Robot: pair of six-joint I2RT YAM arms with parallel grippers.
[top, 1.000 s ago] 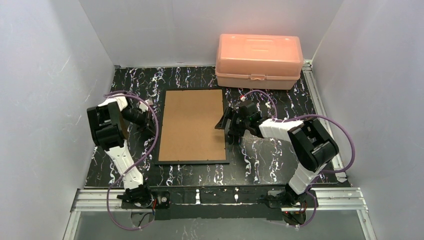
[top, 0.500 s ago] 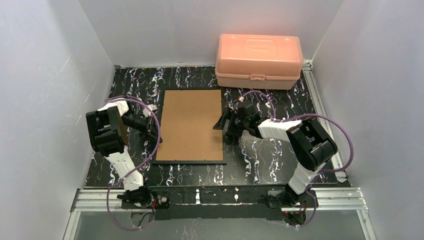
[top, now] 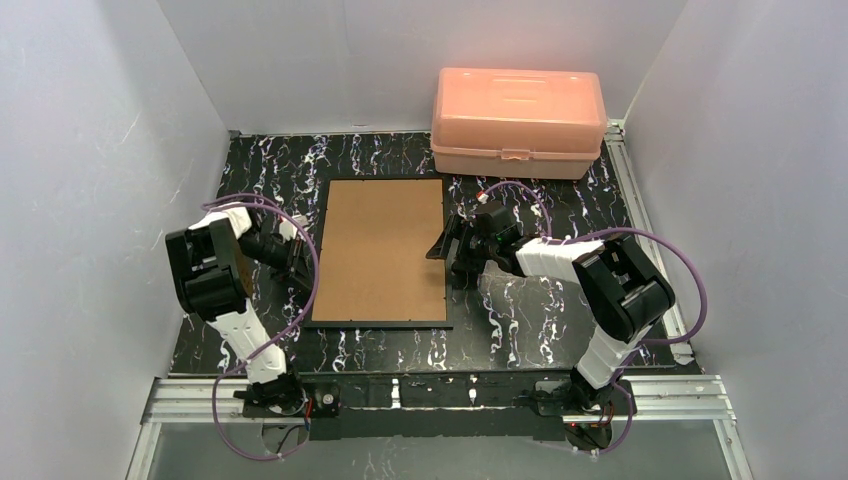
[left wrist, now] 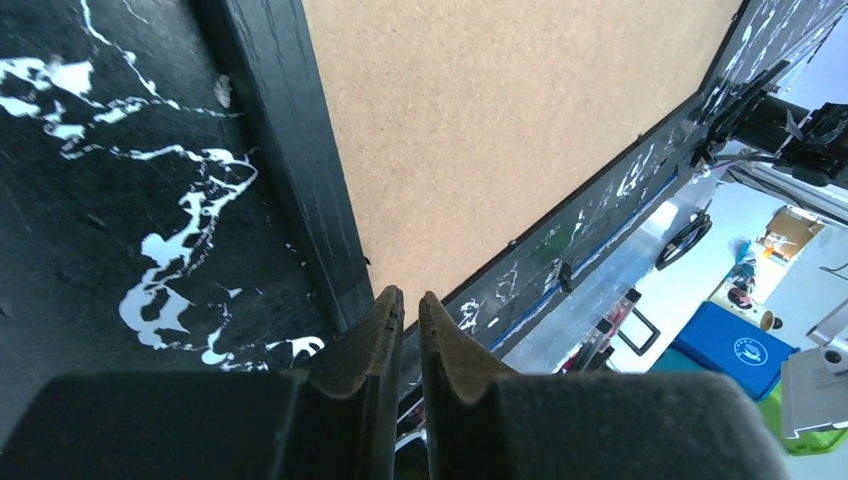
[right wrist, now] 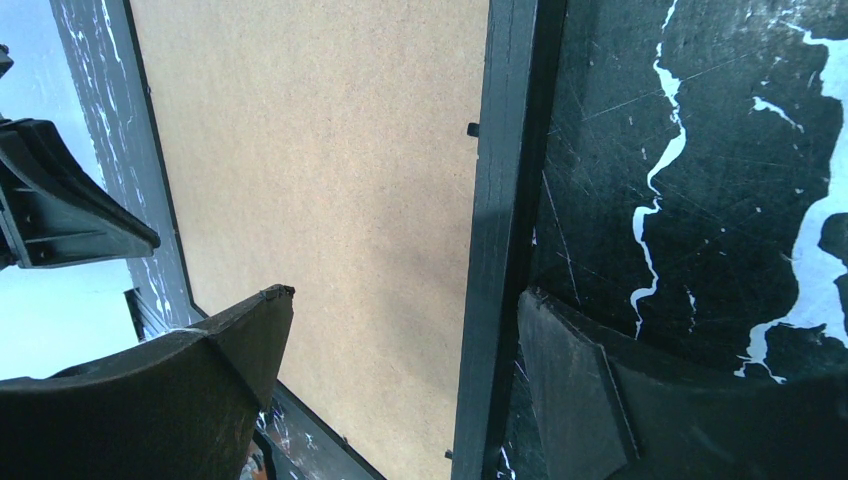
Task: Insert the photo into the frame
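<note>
The frame (top: 380,250) lies face down on the black marbled table, its brown fibreboard back up inside a thin black rim. The photo is out of view. My left gripper (top: 298,255) sits at the frame's left edge, low over the table. In the left wrist view this left gripper (left wrist: 410,295) is shut, with only a slit between its fingers and nothing in it, tips by the black rim of the frame (left wrist: 520,130). My right gripper (top: 448,250) is open. In the right wrist view the right gripper (right wrist: 405,295) straddles the right rim of the frame (right wrist: 330,170).
A pink plastic box (top: 518,120) with its lid down stands at the back right, just beyond the frame's far right corner. White walls close in the table on the left, back and right. Purple cables loop off both arms.
The frame has slid a little to the left and squared up. My left gripper has moved nearer along the frame's left edge. The right gripper has shifted slightly left with the frame.
</note>
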